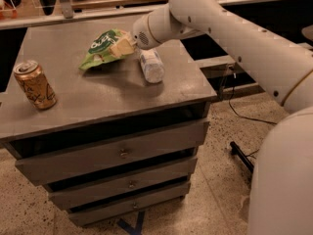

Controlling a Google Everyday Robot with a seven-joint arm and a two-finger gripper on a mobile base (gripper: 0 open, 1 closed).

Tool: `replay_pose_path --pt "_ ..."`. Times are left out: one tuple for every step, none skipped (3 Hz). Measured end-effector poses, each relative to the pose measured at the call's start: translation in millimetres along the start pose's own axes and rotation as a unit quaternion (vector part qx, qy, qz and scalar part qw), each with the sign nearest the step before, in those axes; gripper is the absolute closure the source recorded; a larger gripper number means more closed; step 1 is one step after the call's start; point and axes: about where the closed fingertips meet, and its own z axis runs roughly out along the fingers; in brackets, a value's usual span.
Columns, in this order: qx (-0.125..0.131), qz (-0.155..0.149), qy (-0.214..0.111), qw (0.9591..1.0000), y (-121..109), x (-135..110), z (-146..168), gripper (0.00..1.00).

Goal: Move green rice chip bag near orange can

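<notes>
Bag (101, 52): green, flat, tilted. Its right edge is raised in the gripper and its left corner hangs low over the back-centre of the worktop (102, 99). Whether that corner touches the surface cannot be told. It is well apart from the can.

Can (35, 84): orange, upright, near the worktop's front-left edge.

Bottle (151, 65): clear, lying on its side, just to the right of the gripper and under the arm (220, 28).

Risks, as judged from this layout:
1. Slip. The hold is on only 1 edge of a slick pouch, so a quick sweep toward the can could pull it free or let it swing.
2. Drag. If the low corner scrapes the worktop, the bag may fold or twist in the grip.
3. Can knocked. The can stands close to the edge (a light, tall item), and a bag set down too hard against it could tip it or push it off.
4. Bottle nudged. The wrist is close above it, and a roll toward the right edge is possible.

Gripper (123, 46): over back-centre of the worktop, at the bag's right edge. Its fingers are drawn together and clamped on that edge, and no contact with anything else can be seen.
</notes>
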Motion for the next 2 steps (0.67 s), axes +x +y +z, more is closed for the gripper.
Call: replay_pose_path --pt "-0.018 -0.007 -0.003 0.9998 18 8 -9 1.00" --pt "-0.044 -0.024 -0.008 0.9987 34 8 -12 1.00"
